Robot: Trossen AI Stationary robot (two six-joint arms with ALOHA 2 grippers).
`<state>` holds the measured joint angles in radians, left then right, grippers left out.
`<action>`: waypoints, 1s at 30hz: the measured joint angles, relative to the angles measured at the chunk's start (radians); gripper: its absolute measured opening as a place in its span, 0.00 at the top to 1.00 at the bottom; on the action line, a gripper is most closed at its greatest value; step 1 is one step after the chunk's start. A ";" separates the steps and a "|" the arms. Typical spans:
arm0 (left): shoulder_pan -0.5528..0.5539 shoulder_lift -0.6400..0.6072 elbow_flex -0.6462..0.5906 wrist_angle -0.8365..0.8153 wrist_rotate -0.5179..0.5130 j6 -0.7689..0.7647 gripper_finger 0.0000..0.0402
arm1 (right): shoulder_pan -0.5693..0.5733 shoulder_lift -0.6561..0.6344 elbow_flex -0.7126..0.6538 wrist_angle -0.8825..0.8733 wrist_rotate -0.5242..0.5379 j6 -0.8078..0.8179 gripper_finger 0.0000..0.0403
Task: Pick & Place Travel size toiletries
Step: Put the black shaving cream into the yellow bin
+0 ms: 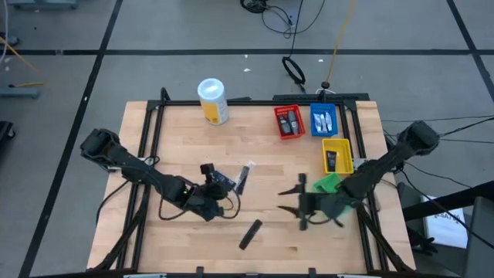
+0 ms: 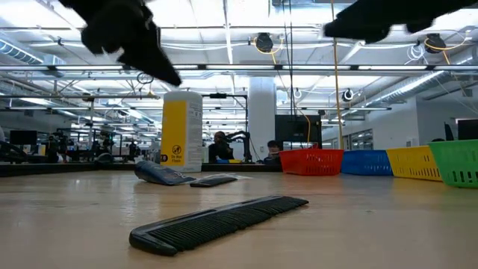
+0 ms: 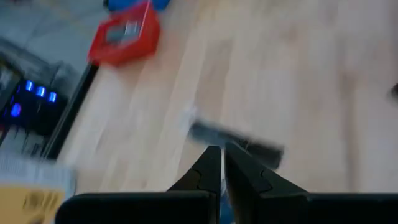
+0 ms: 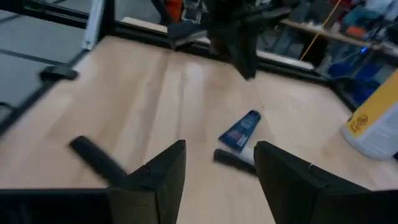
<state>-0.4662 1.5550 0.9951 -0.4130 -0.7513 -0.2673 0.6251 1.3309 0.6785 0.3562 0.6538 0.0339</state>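
A dark blue tube (image 4: 239,132) and a slim dark stick with a white end (image 4: 233,158) lie flat side by side at mid-table. A black comb (image 1: 249,234) lies nearer the near edge. My left gripper (image 3: 222,163) hovers above the tube (image 1: 224,183) with its fingers shut, pointing toward the slim stick (image 3: 236,140); it shows raised in the low view (image 2: 127,37). My right gripper (image 4: 221,149) is open and off the table (image 1: 293,201), to the right of these things, facing them.
Along the right side stand a red bin (image 1: 289,121), a blue bin (image 1: 323,120), a yellow bin (image 1: 337,154) and a green bin (image 1: 328,184), some with small items inside. A tall white canister with a yellow label (image 1: 213,100) stands near the far edge. Bare wood lies left of centre.
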 joint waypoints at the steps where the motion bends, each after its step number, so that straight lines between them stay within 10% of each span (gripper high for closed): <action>1: 0.011 0.001 0.000 -0.030 0.001 -0.030 0.95 | -0.017 0.039 0.000 0.054 -0.003 -0.031 0.55; 8: 0.128 0.001 -0.013 -0.160 0.251 0.007 0.86 | -0.100 0.231 0.000 0.130 -0.105 0.039 0.55; 22: 0.399 0.001 -0.228 0.045 0.618 0.426 0.22 | -0.093 0.357 0.000 0.142 -0.292 0.192 0.57; 30: 0.417 0.001 -0.334 0.267 0.716 0.438 0.33 | -0.093 0.352 0.000 0.140 -0.293 0.191 0.58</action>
<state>-0.0495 1.5562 0.6612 -0.1464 -0.0353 0.1711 0.5320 1.6829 0.6781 0.4964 0.3611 0.2249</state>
